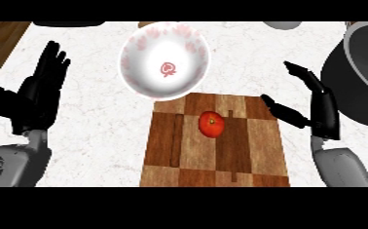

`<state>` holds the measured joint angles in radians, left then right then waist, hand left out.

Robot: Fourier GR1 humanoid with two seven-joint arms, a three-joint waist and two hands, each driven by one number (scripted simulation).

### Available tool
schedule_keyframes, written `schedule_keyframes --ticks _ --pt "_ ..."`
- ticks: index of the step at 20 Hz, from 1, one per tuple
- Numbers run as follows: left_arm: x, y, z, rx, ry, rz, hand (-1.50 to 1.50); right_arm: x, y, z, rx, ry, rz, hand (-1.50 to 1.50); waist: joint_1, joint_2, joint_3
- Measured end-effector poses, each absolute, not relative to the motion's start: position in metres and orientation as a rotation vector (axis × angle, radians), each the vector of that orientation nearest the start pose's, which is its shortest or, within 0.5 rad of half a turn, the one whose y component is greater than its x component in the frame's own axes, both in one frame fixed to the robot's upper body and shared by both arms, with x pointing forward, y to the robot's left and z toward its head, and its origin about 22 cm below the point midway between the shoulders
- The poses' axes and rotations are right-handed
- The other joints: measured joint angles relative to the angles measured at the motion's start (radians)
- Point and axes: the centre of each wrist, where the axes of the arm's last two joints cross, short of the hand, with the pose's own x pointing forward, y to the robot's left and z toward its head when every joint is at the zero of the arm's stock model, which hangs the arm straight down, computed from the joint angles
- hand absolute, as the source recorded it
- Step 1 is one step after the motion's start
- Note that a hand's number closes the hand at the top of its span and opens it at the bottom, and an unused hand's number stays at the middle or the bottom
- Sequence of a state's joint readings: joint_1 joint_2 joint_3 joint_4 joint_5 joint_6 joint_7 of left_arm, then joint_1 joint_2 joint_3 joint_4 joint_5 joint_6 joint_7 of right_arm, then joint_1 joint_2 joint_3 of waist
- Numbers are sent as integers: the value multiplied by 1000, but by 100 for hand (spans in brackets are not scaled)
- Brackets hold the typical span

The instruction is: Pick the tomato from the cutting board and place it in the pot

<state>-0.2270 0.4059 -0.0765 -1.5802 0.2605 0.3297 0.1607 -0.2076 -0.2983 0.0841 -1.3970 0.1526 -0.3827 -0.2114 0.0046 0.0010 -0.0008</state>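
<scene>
Head view, looking steeply down on the desk [86,140], white and faintly marbled.

Tomato [211,124] sits on the cutting board [215,145], in the board's upper half, a little left of its middle line. Nothing touches it. The board is a patchwork of light and dark wood squares, lying near centre and running down toward the lower edge.

I see a white bowl [164,60] with a pink pattern just above the board; its lower rim overlaps the board's top left corner.

Pot [348,82] is dark, at the far right edge, only partly visible.

My right hand [316,107] hangs between the board and the pot, fingers bent inward, thumb pointing toward the board, holding nothing. It stands apart from the tomato.

My left hand [39,94] rests at the left edge, fingers up and straight, holding nothing, well apart from the board
</scene>
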Motion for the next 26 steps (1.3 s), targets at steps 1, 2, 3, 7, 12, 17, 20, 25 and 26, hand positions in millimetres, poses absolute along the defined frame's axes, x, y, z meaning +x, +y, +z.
schedule_keyframes --ticks 1,2,3,7,12,17,20,25,26 --pt "287 278 85 221 -1618 60 0 287 -265 26 -562 -1879 225 -150 -1 -1 0" --pt "288 282 85 216 -1614 63 0 284 -264 30 -548 -1902 238 -150 -3 -1 0" --pt "286 282 83 216 -1612 63 0 279 -259 34 -539 -1924 250 -150 -4 -2 0" --pt "284 284 90 203 -1611 69 0 270 -249 64 -497 -1915 362 -150 -7 -4 0" --pt "283 281 87 206 -1607 66 0 266 -234 94 -437 -1748 605 -150 -7 -5 -2" --pt "284 272 85 195 -1612 61 0 272 -210 120 -429 -1531 854 -150 3 -4 -2" --pt "287 274 88 193 -1613 56 0 278 -189 130 -432 -1408 967 -150 7 -2 -2" --pt "284 276 87 197 -1608 61 0 274 -143 132 -410 -1261 1066 -150 6 -2 -1" --pt "284 276 88 197 -1610 65 0 274 -138 131 -408 -1247 1069 -150 4 -2 0"
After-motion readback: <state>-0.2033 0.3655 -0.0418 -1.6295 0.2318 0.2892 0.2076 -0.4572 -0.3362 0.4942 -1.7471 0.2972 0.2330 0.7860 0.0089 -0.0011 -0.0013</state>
